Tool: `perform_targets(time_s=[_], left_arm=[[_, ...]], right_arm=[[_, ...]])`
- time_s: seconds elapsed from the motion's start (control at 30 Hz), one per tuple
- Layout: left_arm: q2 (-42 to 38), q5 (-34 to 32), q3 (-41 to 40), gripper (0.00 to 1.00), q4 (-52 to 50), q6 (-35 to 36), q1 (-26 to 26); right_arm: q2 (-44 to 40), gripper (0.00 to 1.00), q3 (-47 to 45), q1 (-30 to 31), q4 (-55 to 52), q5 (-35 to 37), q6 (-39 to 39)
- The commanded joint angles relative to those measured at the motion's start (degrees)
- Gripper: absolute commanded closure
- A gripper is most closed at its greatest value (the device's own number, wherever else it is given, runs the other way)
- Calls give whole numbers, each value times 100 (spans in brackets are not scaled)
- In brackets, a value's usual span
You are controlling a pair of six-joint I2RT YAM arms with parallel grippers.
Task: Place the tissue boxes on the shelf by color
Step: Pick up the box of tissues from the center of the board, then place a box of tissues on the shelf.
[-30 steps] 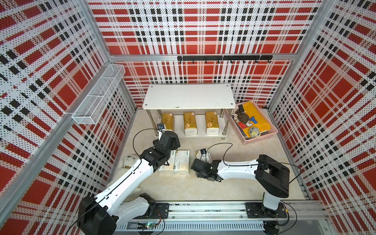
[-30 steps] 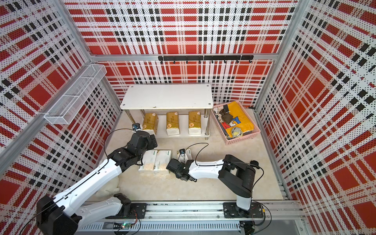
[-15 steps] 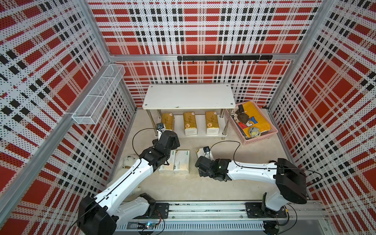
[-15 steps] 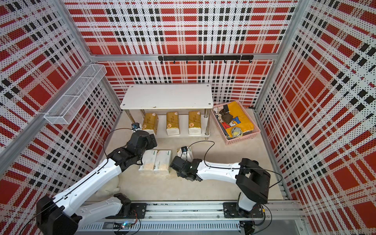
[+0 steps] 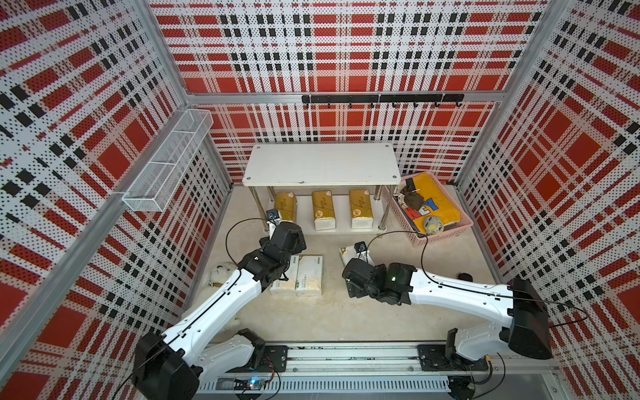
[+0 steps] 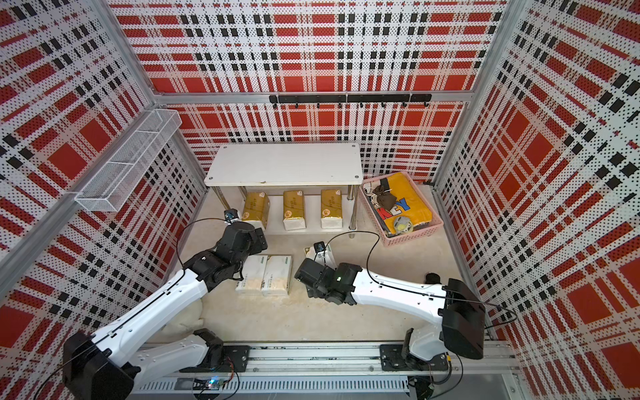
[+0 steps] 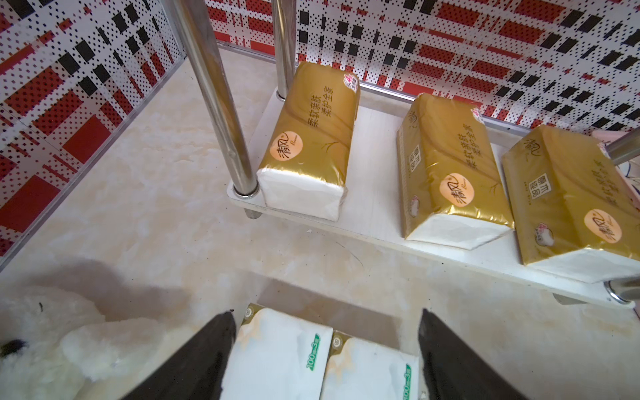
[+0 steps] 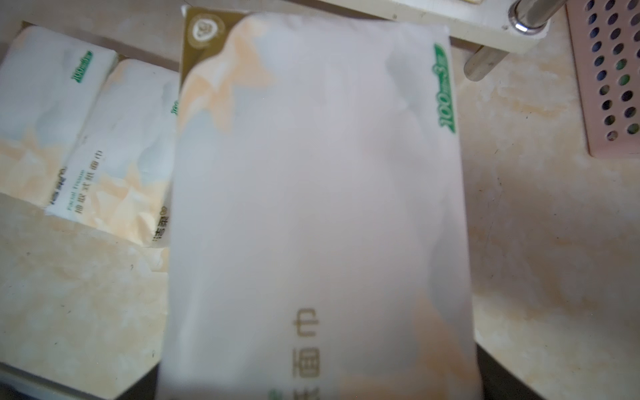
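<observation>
gold tissue packs [image 5: 323, 207], three of them, lie in a row on the lower board of the shelf [image 5: 322, 164]; its top board is bare, so by my reading the white packs belong up there.

in front of the shelf's left leg, a white plush toy [image 7: 52, 346] lies on the floor. just right of it, in front of the shelf's left half, two white packs [image 5: 308, 277] lie side by side, touching. your left gripper [image 7: 326, 322] hangs high above the end nearest the shelf, jaws spread wide, and holds nothing.

in front of the shelf's right half hangs the third white pack [image 8: 318, 173], lifted off the floor. your right gripper [image 5: 354, 260] holds it, and the pack fills the blurred wrist view.

the step in hand looks like carrying this third pack to the shelf. it is soft, so keep the squeeze across its narrow width. raise it above the top board's front edge, then lay it flat toward one end, leaving space for two more.

right of the shelf, mind the pink basket [image 5: 440, 239].
</observation>
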Motion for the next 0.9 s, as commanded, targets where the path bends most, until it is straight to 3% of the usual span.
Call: perform_targets(time_s=[0.0,0.4,0.87], left_arm=[[82,-69,-22,13,103,-31,-35],[250,-90,-22,13,239,-47,-185],[92,-125,-126,13,257,-109,-334]], right_arm=[[-306,12,415,11,-507,253,-229],[-397,13,1692,-301,-992,671,-776],[-351,13,2434,-699,-691,1032,-1398]])
